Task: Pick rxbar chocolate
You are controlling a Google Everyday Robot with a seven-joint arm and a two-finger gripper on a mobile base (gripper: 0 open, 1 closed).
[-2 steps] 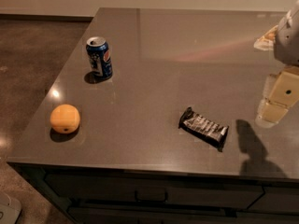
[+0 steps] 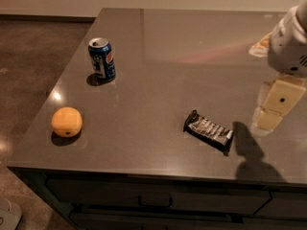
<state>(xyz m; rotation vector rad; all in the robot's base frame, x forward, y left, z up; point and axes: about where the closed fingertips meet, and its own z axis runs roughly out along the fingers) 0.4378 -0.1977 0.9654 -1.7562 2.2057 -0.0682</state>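
Observation:
The rxbar chocolate (image 2: pixel 208 130), a flat bar in a shiny black wrapper with white lettering, lies on the grey counter (image 2: pixel 163 71) toward the front right, angled slightly. My gripper (image 2: pixel 273 110) hangs at the right edge of the view, to the right of the bar and above the counter, apart from it. Its cream-coloured finger points down and its shadow falls just right of the bar.
A blue Pepsi can (image 2: pixel 101 59) stands upright at the back left. An orange (image 2: pixel 66 121) sits near the front left corner. The counter's front edge runs just below the bar, with drawers (image 2: pixel 153 202) under it. Floor lies to the left.
The gripper has shifted slightly left and down toward the bar. The bar, can and orange have not moved.

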